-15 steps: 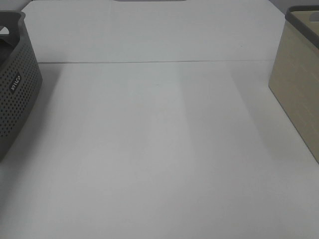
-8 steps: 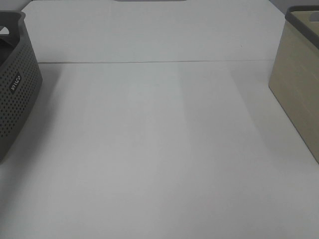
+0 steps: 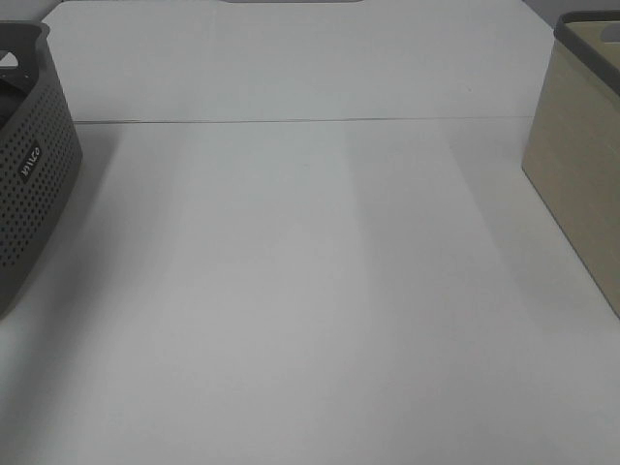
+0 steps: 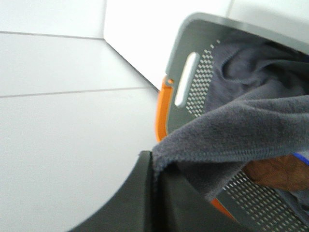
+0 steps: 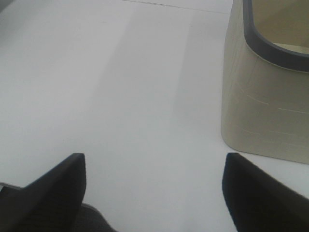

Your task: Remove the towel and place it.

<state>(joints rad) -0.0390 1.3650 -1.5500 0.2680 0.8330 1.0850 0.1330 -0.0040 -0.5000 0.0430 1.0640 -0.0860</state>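
The flat white tabletop [image 3: 310,291] lies beneath the right gripper [image 5: 154,162], whose jaws stand wide apart and hold nothing. A beige smooth-walled plastic basket [image 5: 260,111] stands near it. A grey perforated plastic basket [image 4: 193,92] with orange trim sits just beyond the left gripper [image 4: 154,166], which is clamped on the hem of the dark charcoal terry towel [image 4: 251,125] stretching out from inside that basket.

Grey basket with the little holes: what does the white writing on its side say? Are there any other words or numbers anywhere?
Side of the grey basket: one short white word, printed slantwise, too blurred to read.
On the beige basket: no writing shows.
On the towel: no writing shows.
There is nothing else to read in any view.
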